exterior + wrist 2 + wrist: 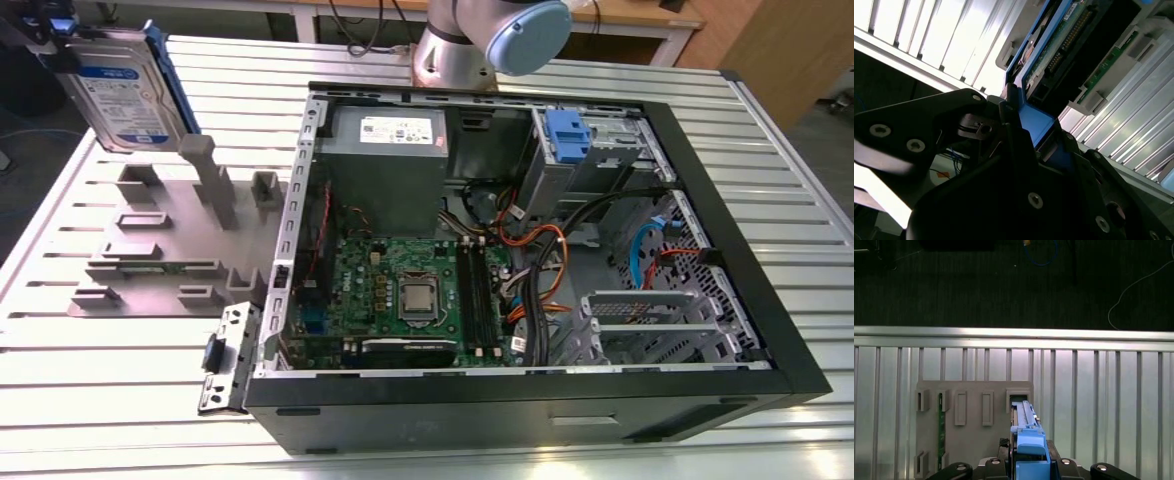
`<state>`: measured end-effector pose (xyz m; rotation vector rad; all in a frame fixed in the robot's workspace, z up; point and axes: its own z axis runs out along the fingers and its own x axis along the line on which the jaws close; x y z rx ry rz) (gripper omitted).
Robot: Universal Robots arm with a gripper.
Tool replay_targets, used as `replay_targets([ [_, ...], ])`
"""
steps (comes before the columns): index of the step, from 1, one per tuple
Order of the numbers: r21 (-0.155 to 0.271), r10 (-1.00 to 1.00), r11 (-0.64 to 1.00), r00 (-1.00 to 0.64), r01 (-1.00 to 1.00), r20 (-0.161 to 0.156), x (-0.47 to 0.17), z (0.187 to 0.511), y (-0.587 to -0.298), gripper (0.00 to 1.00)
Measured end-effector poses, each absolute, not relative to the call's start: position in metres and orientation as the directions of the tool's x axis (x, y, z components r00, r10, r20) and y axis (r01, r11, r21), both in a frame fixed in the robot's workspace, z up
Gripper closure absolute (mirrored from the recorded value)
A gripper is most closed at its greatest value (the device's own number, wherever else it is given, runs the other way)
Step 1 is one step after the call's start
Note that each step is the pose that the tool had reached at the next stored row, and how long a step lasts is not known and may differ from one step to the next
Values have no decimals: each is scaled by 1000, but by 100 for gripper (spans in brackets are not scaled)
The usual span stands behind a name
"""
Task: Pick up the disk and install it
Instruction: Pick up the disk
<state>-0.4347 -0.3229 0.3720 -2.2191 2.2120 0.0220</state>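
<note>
Gripper pinched tight on the blue carrier end of the disk. Disk hangs on edge below the fingers, apparently lifted clear of the grey fixture beneath.

Handling, by judgement: rigid, dense, shock-sensitive. Metal faces are slick and the circuit board is exposed on one side, so the carrier frame is the sound hold.

Wrist points down over the fixture's slots. Open computer case stands well off to one side.

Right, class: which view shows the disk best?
The exterior view: the disk shows its labelled face and blue frame, held up above the grey fixture. The second wrist view shows its circuit-board side close up, partly hidden by the gripper. The first wrist view shows it edge-on.
</note>
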Motion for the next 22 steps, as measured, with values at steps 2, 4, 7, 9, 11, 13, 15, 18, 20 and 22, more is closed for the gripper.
replay_targets([
  [2,4,-1000,-3,3,-1000,-16,-435,372,-323,64],
  [4,4,-1000,-3,3,-1000,-16,-435,373,-323,64],
  [7,4,-1000,-3,3,-1000,-16,-435,373,-323,64],
  [9,4,-1000,-3,3,-1000,-16,-435,374,-323,64],
  [11,4,-1000,-3,3,-1000,-16,-435,374,-323,64],
  [13,4,-1000,-3,3,-1000,-16,-435,374,-323,64],
  [15,4,-1000,-3,3,-1000,-16,-435,375,-323,64],
  [18,4,-1000,-3,3,-1000,-16,-435,375,-323,64],
  [20,4,-1000,-3,3,-1000,-16,-435,376,-323,64],
  [22,4,-1000,-3,3,-1000,-16,-435,376,-323,64],
])
